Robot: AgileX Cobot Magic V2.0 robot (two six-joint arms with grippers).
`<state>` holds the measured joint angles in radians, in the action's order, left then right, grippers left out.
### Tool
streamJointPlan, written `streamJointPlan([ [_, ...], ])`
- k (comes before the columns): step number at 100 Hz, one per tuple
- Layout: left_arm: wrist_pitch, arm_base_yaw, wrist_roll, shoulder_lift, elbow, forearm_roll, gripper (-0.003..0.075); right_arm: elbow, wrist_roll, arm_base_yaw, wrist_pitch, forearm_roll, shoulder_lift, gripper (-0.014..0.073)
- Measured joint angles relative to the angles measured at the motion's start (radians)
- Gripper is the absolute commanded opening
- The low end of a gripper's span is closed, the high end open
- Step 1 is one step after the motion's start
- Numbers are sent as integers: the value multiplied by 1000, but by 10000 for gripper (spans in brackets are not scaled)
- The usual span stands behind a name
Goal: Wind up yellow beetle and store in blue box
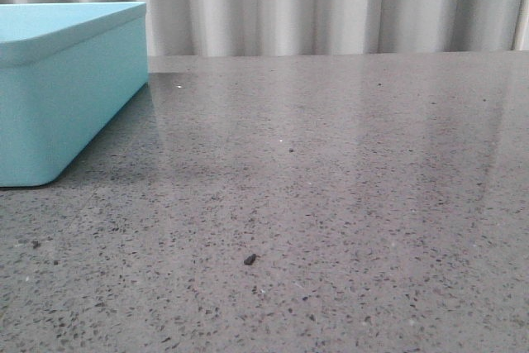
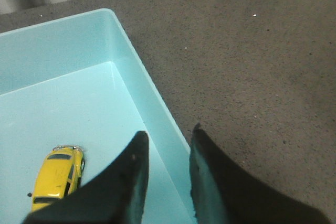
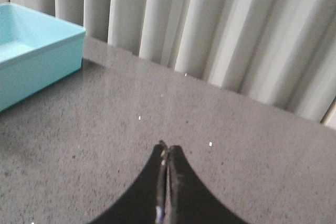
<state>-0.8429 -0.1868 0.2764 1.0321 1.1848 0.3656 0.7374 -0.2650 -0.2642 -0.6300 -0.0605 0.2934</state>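
The yellow beetle (image 2: 56, 176) lies on the floor of the blue box (image 2: 84, 40), seen in the left wrist view. My left gripper (image 2: 168, 132) hangs above the box's right wall, open and empty, the car off to one side of its fingers. The blue box (image 1: 58, 88) stands at the left in the front view, its inside hidden there. It also shows as the blue box (image 3: 31, 61) in the right wrist view. My right gripper (image 3: 167, 146) is shut on nothing above bare tabletop, well away from the box. Neither gripper appears in the front view.
The speckled grey tabletop (image 1: 331, 204) stretches right of the box. A small dark speck (image 1: 250, 259) lies on it near the front. Pale pleated curtains (image 1: 331, 2) close off the far edge of the table.
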Motion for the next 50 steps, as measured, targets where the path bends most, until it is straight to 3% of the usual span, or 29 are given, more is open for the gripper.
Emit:
streamJointPlan([
  [13, 71, -12, 2, -194, -176, -6, 141, 0, 0, 0, 51, 0, -25, -41],
  [27, 156, -11, 2, -385, -395, -35, 83, 0, 0, 0, 96, 0, -29, -41],
  [50, 405, -11, 2, -701, -719, -20, 13, -3, 0, 0, 66, 0, -32, -41],
])
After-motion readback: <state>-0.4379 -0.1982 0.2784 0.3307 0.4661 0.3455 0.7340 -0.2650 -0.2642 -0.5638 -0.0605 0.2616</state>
